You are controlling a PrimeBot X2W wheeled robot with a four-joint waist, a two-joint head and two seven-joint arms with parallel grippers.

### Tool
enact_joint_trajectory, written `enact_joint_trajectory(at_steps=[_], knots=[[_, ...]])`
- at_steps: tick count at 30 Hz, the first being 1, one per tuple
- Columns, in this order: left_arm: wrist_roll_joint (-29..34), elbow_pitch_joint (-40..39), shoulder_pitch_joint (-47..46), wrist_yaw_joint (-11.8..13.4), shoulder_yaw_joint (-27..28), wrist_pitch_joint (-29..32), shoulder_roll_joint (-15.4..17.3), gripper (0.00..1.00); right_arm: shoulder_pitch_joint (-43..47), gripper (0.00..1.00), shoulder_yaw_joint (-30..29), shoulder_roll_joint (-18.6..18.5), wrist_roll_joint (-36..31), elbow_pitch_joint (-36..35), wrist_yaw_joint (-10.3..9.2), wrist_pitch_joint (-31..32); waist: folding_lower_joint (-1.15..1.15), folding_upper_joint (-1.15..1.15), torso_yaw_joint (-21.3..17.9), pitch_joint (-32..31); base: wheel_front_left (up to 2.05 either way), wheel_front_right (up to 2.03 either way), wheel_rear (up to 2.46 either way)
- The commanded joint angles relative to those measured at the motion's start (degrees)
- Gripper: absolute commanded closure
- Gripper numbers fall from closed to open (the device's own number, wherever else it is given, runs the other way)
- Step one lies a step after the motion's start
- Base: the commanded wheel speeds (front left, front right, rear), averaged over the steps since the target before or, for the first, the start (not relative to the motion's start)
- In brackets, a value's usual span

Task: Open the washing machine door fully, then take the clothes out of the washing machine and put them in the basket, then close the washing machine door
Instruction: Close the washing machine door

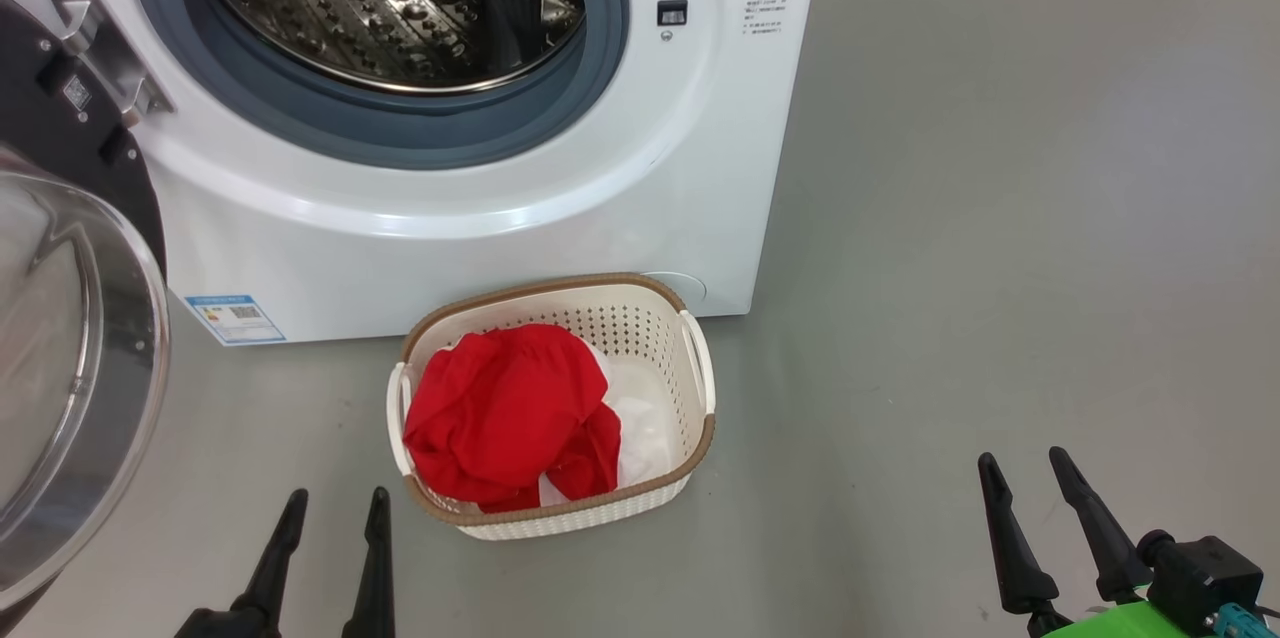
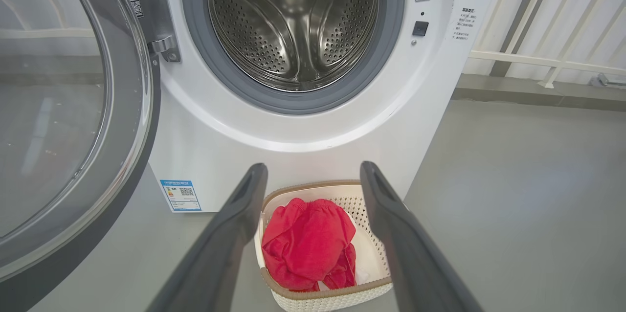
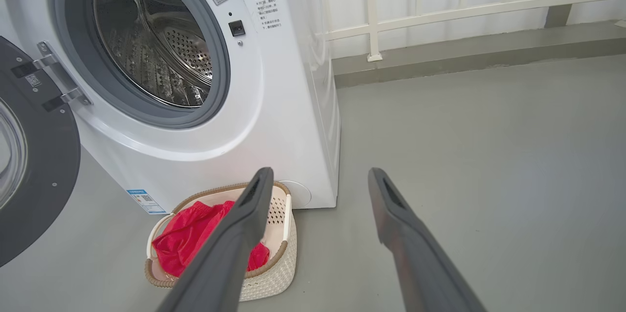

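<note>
The washing machine door (image 1: 75, 348) stood swung wide open on its hinge, at the left side of the washing machine (image 1: 450, 228), and its clear glass bowl was turned toward you in the head view. The steel drum (image 1: 390, 8) was open to view behind the grey rubber ring (image 1: 420, 133). The clothes (image 1: 500, 408) lay in the basket (image 1: 700, 438) as a red heap, with a white part on the right side of it. The basket stood on the grey floor (image 1: 1000, 218), just in front of the machine and below its opening. A blue label (image 1: 235, 318) was at the lower left corner of the machine front, to the left of the basket.

Your left fingers (image 1: 272, 553) were spread wide and held nothing. They pointed toward the machine, just beside the left end of the basket but not touching it. In the left wrist view the basket showed between them. Your right fingers (image 1: 1005, 523) were spread wide too, also with nothing in them, over bare floor and well apart from the basket on its right. In the right wrist view a white railing (image 3: 464, 9) ran behind the machine.
</note>
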Motion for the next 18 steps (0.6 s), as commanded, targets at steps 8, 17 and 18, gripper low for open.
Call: enact_joint_trajectory(at_steps=[8,17,18], knots=[[0.6,-2.0,-1.4,0.2,1.4,-0.3,0.6,0.0,-0.7,0.0,1.3,-0.4,-0.8,-1.2,0.02,-0.4,0.0,0.0,0.0,-0.7,-0.04,0.04,0.0],[0.5,-2.4,-1.2,0.3,1.4,-0.3,0.6,0.0,-0.6,0.0,1.5,-0.5,-0.8,-1.3,0.02,-0.4,0.0,0.0,-0.1,-1.0,0.0,0.0,0.0],[0.4,-2.4,-1.2,0.3,1.4,-0.3,0.6,0.0,-0.6,0.0,1.5,-0.5,-0.8,-1.2,0.02,-0.4,0.0,0.0,-0.1,-1.0,0.0,0.0,0.0]])
